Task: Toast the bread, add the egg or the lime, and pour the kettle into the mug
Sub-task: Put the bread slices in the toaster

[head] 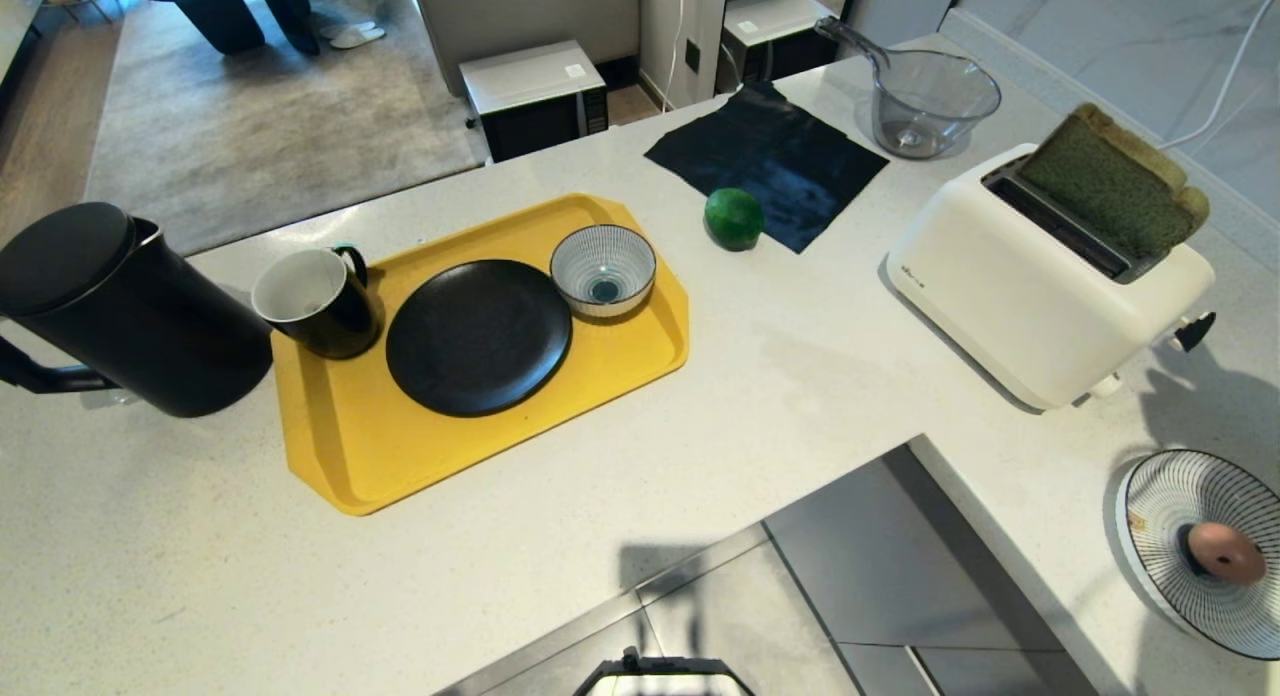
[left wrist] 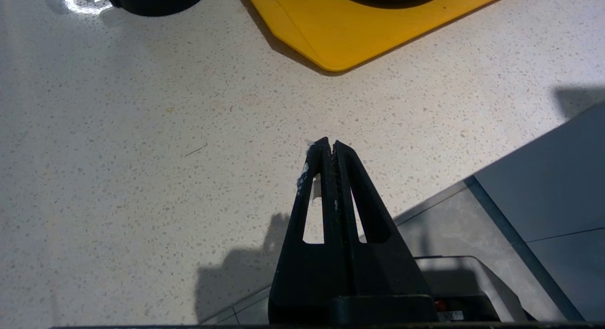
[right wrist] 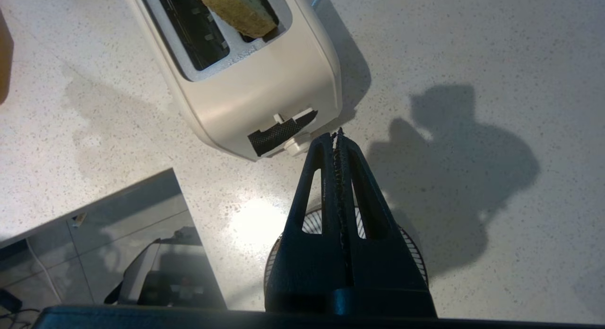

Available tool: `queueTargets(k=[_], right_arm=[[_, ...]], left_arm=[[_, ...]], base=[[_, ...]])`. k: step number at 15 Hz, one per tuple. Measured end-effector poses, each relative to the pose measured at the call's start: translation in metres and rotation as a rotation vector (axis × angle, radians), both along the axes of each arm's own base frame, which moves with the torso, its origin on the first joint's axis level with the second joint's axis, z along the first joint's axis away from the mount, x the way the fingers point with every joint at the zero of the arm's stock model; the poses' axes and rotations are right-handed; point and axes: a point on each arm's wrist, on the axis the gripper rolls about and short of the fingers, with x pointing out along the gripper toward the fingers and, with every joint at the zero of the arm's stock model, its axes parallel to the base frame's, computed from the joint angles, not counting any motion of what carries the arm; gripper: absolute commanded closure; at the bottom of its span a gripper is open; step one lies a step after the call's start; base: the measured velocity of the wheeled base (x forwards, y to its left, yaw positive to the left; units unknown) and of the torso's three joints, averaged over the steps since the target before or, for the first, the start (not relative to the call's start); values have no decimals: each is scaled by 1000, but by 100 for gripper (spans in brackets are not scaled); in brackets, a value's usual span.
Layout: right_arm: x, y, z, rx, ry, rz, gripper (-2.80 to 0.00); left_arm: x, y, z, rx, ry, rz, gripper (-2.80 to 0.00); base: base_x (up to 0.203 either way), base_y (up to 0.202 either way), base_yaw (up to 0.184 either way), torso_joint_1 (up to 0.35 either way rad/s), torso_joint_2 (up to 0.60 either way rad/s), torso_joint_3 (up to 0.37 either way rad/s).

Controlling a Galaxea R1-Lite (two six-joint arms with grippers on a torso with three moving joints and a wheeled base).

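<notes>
Bread (right wrist: 238, 10) sits in toaster (right wrist: 264, 92) beyond closed right hand (right wrist: 339, 134).

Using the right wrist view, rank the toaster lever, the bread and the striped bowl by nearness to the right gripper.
Right gripper, shut:
1. Toaster lever, just beside the tips.
2. Striped bowl, beneath the fingers, mostly hidden.
3. Bread, in the toaster's far slot.

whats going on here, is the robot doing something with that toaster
The bread already stands in the white toaster, sticking up out of the slot. The right claw, shut and empty, hangs by the toaster's lever; whether it touches it is unclear. The left claw is shut and parked over bare counter. The lime, the egg in its striped dish, the kettle and the mug sit unheld.
</notes>
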Motion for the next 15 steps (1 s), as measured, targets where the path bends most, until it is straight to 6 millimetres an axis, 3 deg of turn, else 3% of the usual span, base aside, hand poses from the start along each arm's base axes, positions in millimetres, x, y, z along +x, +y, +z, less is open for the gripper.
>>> queueTargets(k=[9, 15], right_arm=[[6, -7, 3, 38, -77, 128, 0], [15, -17, -12, 50, -67, 127, 0]], left_arm=[[0, 0, 0, 0, 0, 0, 0], [0, 0, 0, 0, 0, 0, 0]], base=[[0, 0, 0, 0, 0, 0], [0, 0, 0, 0, 0, 0]])
